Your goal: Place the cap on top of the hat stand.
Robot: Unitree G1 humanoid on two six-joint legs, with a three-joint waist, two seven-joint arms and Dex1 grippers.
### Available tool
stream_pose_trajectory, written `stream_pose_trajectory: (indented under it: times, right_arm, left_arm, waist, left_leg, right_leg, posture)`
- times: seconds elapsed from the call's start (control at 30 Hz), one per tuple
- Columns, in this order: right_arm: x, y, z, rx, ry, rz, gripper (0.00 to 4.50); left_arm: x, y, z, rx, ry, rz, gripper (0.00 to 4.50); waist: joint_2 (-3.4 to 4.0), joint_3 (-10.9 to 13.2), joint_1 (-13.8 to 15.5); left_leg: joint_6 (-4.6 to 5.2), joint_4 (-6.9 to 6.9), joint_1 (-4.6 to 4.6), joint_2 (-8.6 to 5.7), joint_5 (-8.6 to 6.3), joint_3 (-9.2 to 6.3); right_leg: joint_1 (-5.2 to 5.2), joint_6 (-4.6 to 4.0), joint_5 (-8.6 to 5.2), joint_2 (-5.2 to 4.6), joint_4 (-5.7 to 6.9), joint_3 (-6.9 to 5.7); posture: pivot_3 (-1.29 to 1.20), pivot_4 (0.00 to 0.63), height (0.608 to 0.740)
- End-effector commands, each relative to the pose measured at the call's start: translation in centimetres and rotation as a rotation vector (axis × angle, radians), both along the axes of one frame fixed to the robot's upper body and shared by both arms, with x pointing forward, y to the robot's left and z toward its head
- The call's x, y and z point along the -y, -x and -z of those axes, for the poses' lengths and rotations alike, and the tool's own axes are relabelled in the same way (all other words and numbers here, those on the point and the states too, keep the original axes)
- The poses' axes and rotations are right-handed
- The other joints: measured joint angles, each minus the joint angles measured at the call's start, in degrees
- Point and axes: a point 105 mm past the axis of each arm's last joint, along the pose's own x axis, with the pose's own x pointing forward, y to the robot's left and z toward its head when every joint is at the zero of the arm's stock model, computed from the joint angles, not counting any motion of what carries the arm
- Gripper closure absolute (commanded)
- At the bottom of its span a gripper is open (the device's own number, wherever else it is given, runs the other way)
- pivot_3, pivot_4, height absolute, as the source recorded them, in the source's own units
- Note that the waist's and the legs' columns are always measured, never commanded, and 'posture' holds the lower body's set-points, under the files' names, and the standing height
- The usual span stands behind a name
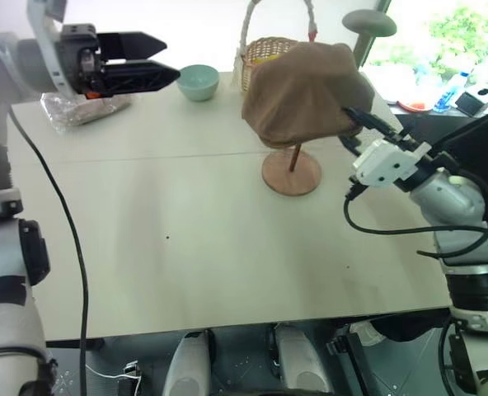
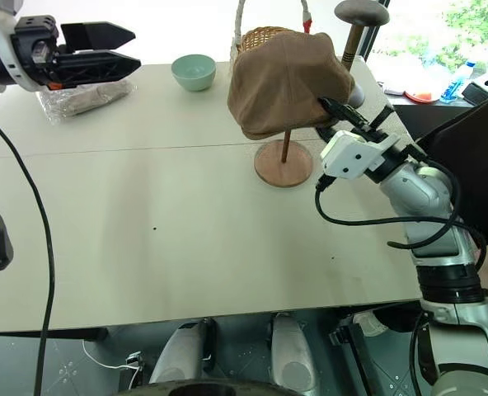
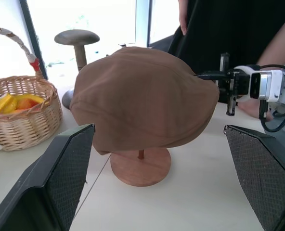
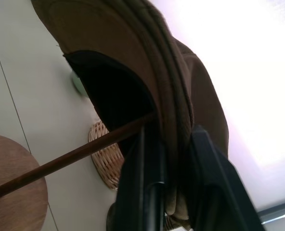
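From my seat, the left gripper (image 1: pixel 166 59) hangs at about ten o'clock over the pale wooden table (image 1: pixel 161 214), its black fingers spread wide with nothing between them, above a brownish item in clear plastic (image 1: pixel 83 107); I would leave it parked there. Just past it toward eleven sits a small pale-green bowl (image 1: pixel 199 82), then a wicker basket with a looped handle (image 1: pixel 265 51) at twelve. The soft reddish-brown fabric flat cap (image 1: pixel 306 91) is draped over the brown wooden hat stand with its thin rod and round base (image 1: pixel 291 172) at about one o'clock, sagging lower on its near-left side. At two o'clock the right gripper (image 4: pixel 174 139) has its fingers pinching the cap's brim fold. My judgement: open slowly, draw straight back along the fingers, and avoid dragging the brim or nudging the rod.
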Motion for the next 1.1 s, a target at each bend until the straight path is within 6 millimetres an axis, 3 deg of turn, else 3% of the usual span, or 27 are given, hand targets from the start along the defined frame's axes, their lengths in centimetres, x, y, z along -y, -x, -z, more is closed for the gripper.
stream_pose_trajectory:
  times: [0.03,0.1,0.27,0.5,0.73,0.87,1.1]
  right_arm:
    - [-0.3,1.1,-1.2,0.020,-0.034,-0.006,1.84]
    - [-0.2,1.6,-1.2,-0.015,-0.048,-0.009,0.84]
    - [0.3,4.6,-2.0,-0.250,-0.057,-0.127,0.84]
    - [4.7,7.0,-6.3,-0.702,-0.208,-0.254,0.84]
    - [8.3,6.0,-7.8,-0.974,-0.302,-0.298,0.84]
    - [9.3,4.5,-8.7,-1.001,-0.336,-0.307,0.84]
    - [10.2,3.3,-9.4,-1.027,-0.367,-0.332,0.84]
  left_arm:
    - [-0.5,0.8,-1.2,0.053,0.010,-0.006,0.00]
    - [-0.6,0.7,-1.1,0.050,0.011,-0.009,0.00]
    - [-1.4,0.2,-0.6,0.037,0.013,-0.036,0.00]
    - [-3.2,0.5,-0.4,0.049,0.001,-0.076,0.00]
    - [-5.3,1.6,-0.7,0.067,-0.024,-0.128,0.00]
    - [-6.1,2.4,-0.7,0.068,-0.029,-0.155,0.00]
    - [-5.6,3.8,-0.7,0.061,-0.050,-0.131,0.00]
  waist:
    - [0.00,0.00,0.02]
    - [0.00,0.00,0.02]
    - [0.03,0.02,0.40]
    - [0.01,0.02,0.68]
    - [0.04,0.02,1.03]
    - [0.05,0.04,0.96]
    - [0.06,0.04,1.23]
  left_leg:
    - [0.00,0.00,0.00,0.00,0.00,0.00]
    - [0.00,0.00,0.00,0.00,0.00,0.00]
    - [0.00,0.00,-0.02,0.00,0.00,0.00]
    - [0.00,0.02,0.12,0.02,-0.01,0.01]
    - [0.01,-0.01,0.18,0.04,-0.02,0.10]
    - [0.01,-0.07,0.13,0.03,-0.02,0.11]
    - [0.00,-0.01,-0.38,0.01,-0.02,0.12]
  right_leg:
    - [0.00,0.00,0.00,0.00,0.00,0.00]
    - [0.00,-0.01,0.00,0.00,0.00,0.00]
    - [0.00,0.01,0.00,-0.01,-0.01,0.00]
    - [0.14,-0.18,-0.09,-0.01,-0.03,-0.01]
    - [0.14,-0.23,-0.11,-0.03,-0.13,0.02]
    - [0.07,-0.23,-0.12,-0.05,-0.15,0.01]
    - [-0.36,-0.19,-0.10,-0.05,-0.13,0.01]
  posture:
    - [0.00,0.150,0.740]
    - [0.00,0.150,0.740]
    - [0.00,0.150,0.740]
    - [0.00,0.150,0.740]
    - [0.00,0.150,0.740]
    - [0.00,0.150,0.740]
    - [0.00,0.150,0.740]
